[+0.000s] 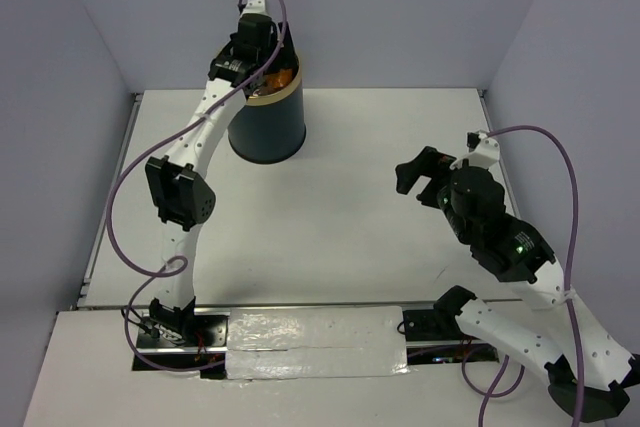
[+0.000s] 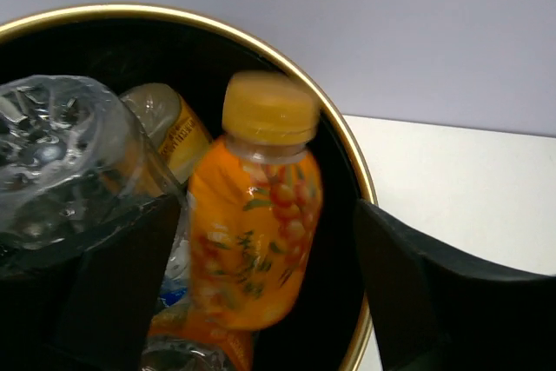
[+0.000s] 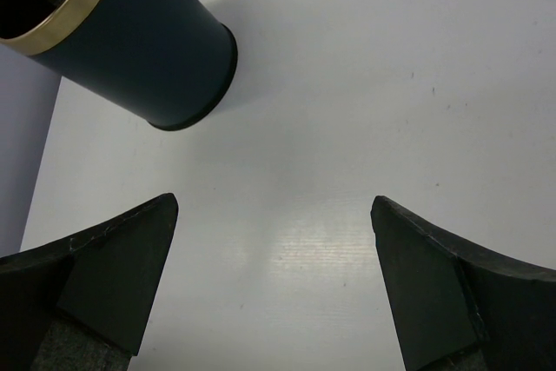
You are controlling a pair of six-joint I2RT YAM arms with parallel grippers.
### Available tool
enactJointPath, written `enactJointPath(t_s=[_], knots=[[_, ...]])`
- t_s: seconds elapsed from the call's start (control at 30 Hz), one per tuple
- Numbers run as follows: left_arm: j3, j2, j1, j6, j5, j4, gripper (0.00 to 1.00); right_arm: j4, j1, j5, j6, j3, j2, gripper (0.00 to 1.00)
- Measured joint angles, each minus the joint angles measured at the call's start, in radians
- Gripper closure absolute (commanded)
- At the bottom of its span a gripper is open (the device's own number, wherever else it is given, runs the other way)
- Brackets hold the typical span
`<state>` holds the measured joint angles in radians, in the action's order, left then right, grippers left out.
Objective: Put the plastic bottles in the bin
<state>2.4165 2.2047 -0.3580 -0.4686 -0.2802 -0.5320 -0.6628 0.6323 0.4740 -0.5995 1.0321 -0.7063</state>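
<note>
Right claw (image 3: 274,215) spread wide above table (image 3: 391,84); bin (image 3: 148,49) standing upper left.

Navy bin (image 3: 148,49) is gold-rimmed, the bottle (image 2: 256,241) orange with fruit print

Top view: the left arm's wrist (image 1: 245,47) sits over the mouth of the bin (image 1: 268,132), hiding all but a sliver of orange inside. Left wrist view: the orange bottle (image 2: 256,232) has a blur-smeared cap, and below its base the orange and clear plastic cannot be told apart. The crumpled clear bottle (image 2: 61,154) is cut by the left edge. A second orange bottle (image 2: 174,132) lies mostly behind it, its label print unreadable. Right wrist view: the bin top is clipped by the corner and the interior is too dark to read.
</note>
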Motion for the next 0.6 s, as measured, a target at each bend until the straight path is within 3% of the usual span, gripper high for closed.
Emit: enactJointPath(t_s=[0.33, 0.47, 0.6], knots=[[-0.006, -0.093, -0.024, 0.022, 0.033, -0.002, 0.01, -0.043, 0.0, 0.017, -0.005, 0.018, -0.042, 0.0], [-0.144, -0.312, -0.048, 0.026, 0.034, -0.005, 0.01, -0.109, 0.0, 0.074, -0.01, 0.063, -0.116, 0.0], [-0.398, -0.624, -0.065, 0.029, 0.032, 0.009, 0.0, -0.134, 0.0, 0.126, -0.009, 0.082, -0.172, 0.0]])
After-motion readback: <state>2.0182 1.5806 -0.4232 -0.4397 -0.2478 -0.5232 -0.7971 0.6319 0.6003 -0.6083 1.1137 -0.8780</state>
